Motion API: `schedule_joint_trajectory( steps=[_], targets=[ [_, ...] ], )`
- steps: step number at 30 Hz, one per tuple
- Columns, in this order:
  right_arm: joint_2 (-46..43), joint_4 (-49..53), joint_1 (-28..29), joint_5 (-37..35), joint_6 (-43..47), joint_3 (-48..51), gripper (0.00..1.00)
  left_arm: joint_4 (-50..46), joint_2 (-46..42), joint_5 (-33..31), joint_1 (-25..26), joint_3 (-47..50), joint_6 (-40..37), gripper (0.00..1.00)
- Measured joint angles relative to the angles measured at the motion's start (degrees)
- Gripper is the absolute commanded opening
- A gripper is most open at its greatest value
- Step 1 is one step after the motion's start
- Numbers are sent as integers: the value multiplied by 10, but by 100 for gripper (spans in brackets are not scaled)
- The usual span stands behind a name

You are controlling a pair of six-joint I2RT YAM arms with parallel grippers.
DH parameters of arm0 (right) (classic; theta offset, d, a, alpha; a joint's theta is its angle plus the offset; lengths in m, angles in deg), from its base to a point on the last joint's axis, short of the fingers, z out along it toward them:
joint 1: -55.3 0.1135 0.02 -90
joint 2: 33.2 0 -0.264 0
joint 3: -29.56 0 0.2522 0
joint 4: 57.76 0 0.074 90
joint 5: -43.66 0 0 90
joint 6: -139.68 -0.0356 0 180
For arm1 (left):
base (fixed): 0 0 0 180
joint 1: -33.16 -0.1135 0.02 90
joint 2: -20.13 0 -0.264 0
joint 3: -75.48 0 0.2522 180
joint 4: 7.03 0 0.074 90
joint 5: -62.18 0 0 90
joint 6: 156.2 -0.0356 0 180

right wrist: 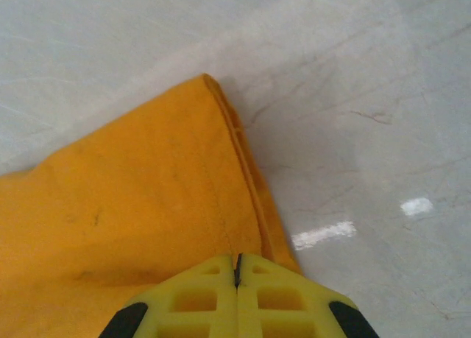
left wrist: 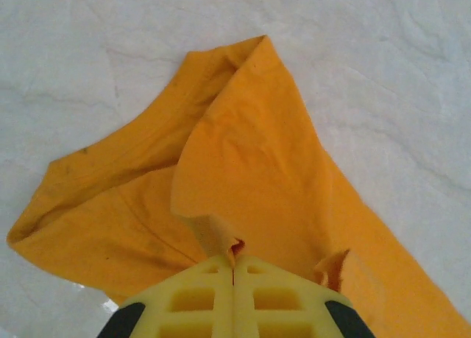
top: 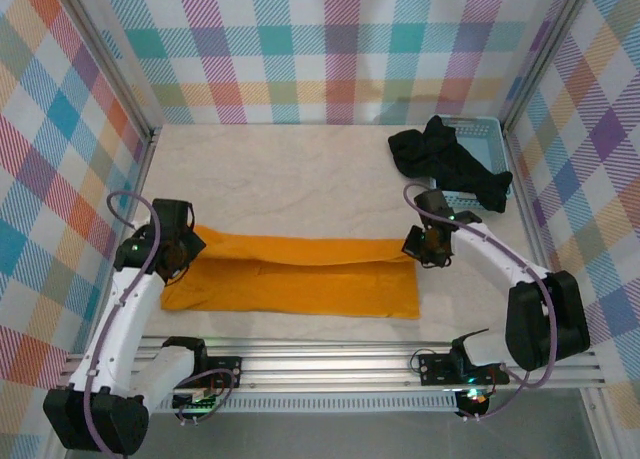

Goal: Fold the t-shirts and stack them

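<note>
Clearly, the bright orange-yellow fabric t-shirt (top: 300, 279) lies across the near middle of the pale marbled counter (top: 280, 169), folded lengthwise into a long band that runs from the left arm (top: 140, 289) to the right arm (top: 490, 254). The left jaws are clenched flat together on a raised fold at the shirt's left end; in the left wrist view the cloth (left wrist: 250, 154) rises to the yellow tips in a soft peak, and the layer below it spreads out on the counter. The right jaws are likewise clamped, pinching the stitched hem at the shirt's right end, where the right wrist view shows the doubled edge of the cloth (right wrist: 110, 205) running straight up from the tips, with bare counter (right wrist: 368, 132) beside it. The shirt's far edge runs taut between the two grips, and its near edge rests flat. Well apart from it, at the far right corner, the black fabric t-shirts (top: 450, 164) sit in a loose heap, partly inside the light blue plastic basket (top: 485, 129) and partly spilled over its near-left rim onto the counter.
</note>
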State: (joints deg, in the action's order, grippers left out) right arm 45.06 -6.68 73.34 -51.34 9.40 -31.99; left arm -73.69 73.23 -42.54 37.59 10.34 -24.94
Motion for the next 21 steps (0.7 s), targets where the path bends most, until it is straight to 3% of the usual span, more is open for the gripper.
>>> schedule_joint_trajectory(
  steps=[15, 21],
  targets=[
    [-3, -13, 4, 7, -15, 35, 0, -9, -15, -23, 0, 81, 26, 0],
    [-4, -13, 12, 16, -26, 40, 10, 0, -5, -23, 0, 93, 26, 0]
  ],
)
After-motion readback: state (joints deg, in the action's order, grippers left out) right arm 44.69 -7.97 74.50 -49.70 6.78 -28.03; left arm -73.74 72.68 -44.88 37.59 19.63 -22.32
